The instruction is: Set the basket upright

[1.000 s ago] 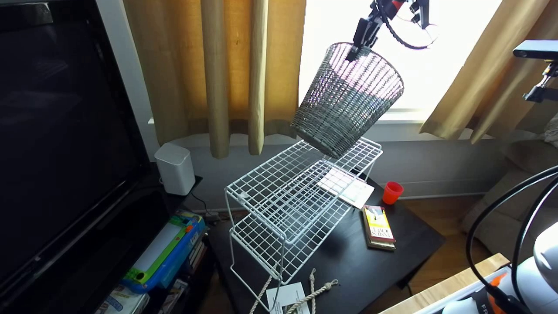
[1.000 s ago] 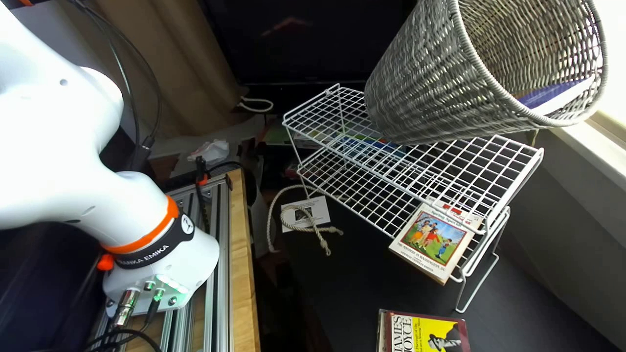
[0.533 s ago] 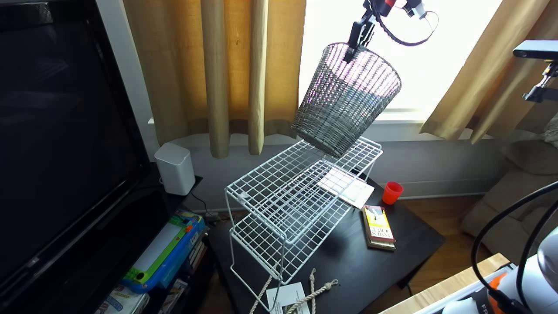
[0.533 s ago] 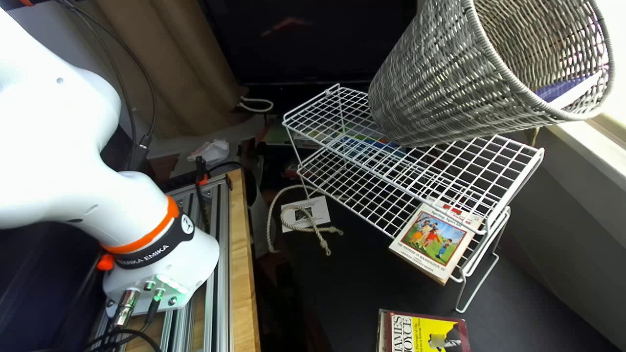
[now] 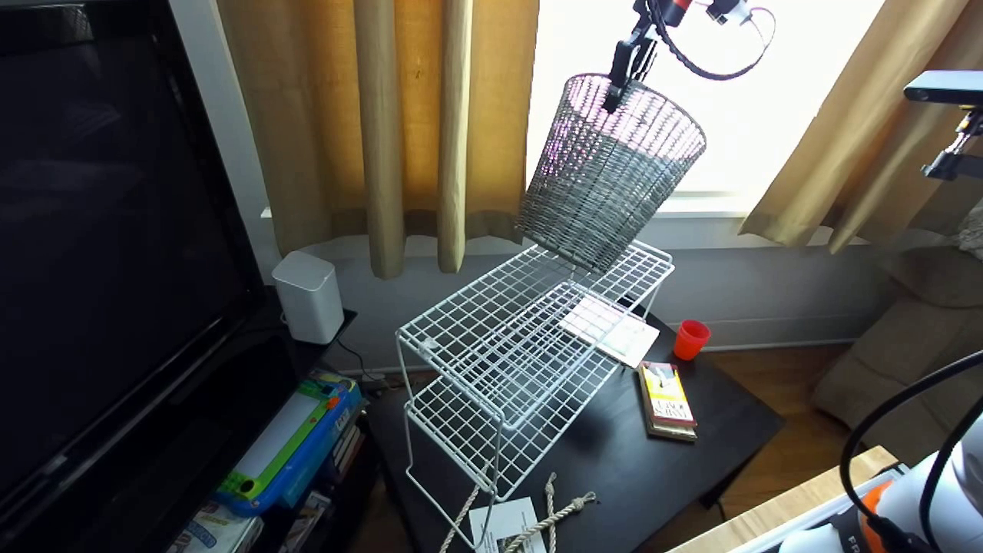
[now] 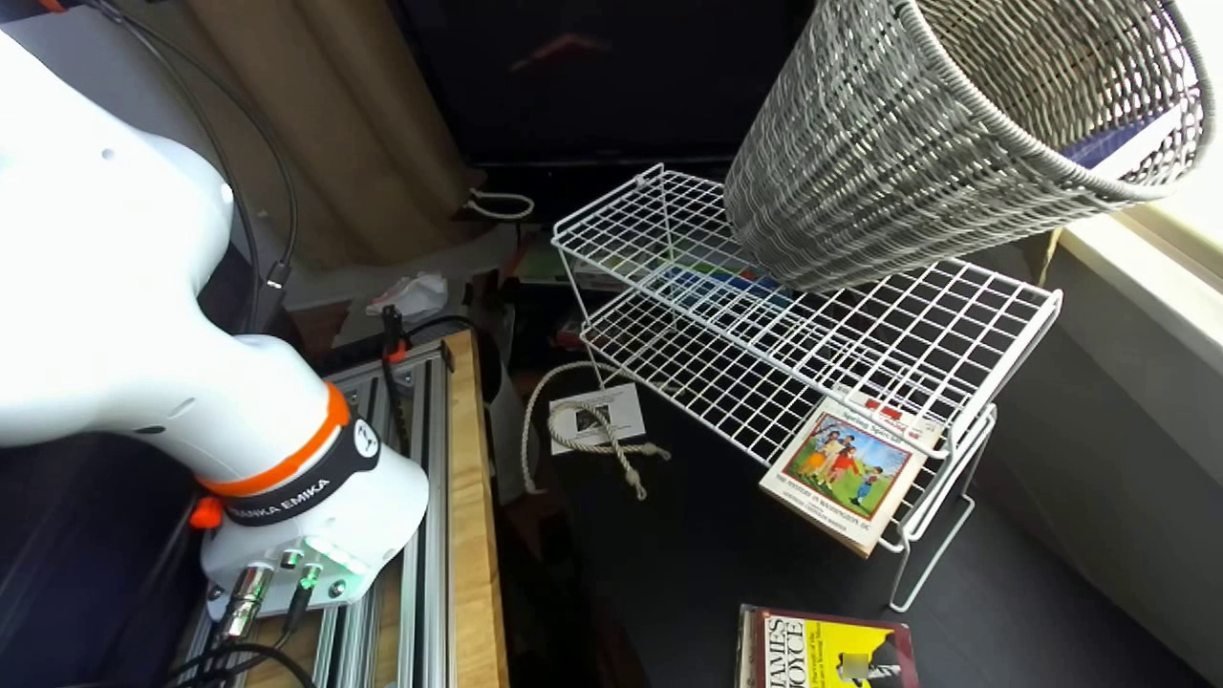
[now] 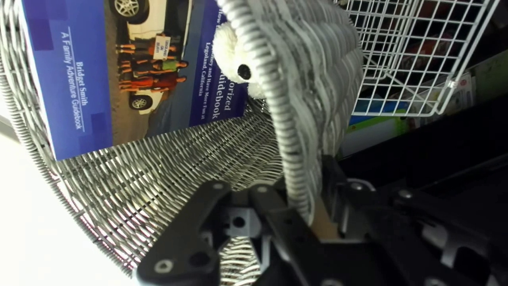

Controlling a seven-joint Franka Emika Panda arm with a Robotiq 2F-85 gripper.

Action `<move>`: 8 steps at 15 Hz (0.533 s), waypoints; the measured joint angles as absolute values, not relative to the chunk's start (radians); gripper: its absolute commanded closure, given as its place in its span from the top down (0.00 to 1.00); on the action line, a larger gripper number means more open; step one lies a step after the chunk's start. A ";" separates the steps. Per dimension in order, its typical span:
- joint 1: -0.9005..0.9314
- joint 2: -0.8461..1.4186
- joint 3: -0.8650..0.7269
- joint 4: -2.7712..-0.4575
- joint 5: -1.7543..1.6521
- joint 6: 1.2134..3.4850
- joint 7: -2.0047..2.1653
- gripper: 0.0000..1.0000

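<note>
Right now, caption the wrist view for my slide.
End effector gripping a grey woven basket by its rim, blue guidebook and white fluffy toy inside.

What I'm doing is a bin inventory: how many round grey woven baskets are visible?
1: the round grey woven basket, held tilted at its rim by the black gripper, above the white wire-grid rack.

White rounded arm (image 6: 124, 277), orange ring (image 6: 277, 472), black "FRANKA EMIKA" band (image 6: 311, 489); black end effector (image 7: 305, 184).
</note>
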State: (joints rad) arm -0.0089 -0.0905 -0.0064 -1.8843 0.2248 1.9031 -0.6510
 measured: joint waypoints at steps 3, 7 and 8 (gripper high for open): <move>-0.001 -0.110 0.000 -1.905 0.191 1.917 -0.619 0.03; 0.012 -0.133 0.006 -1.932 0.130 1.944 -0.570 0.03; 0.014 -0.138 0.008 -1.939 0.115 1.948 -0.559 0.03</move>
